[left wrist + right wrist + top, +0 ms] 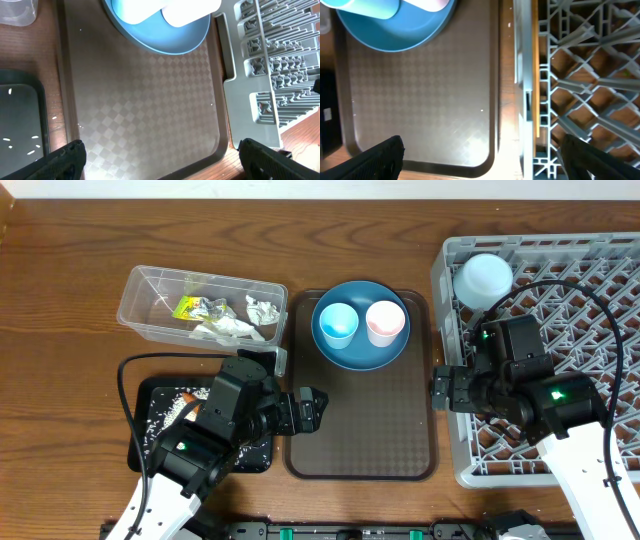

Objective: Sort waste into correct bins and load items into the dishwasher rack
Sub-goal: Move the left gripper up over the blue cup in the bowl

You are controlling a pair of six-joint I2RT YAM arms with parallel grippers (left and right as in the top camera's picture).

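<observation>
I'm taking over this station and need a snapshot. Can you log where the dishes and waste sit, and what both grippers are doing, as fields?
tub: holds wrapper and tissue
black tray: rice grains scattered inside
plate: on brown tray, carrying blue cup and pink cup
bowl: in rack, corner nearest the plate
left gripper: jaws open, empty, over brown tray
right gripper: jaws open, empty, over brown tray's rack-side edge

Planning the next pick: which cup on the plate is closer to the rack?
The pink cup; the blue cup sits beside it, farther from the rack.
</observation>
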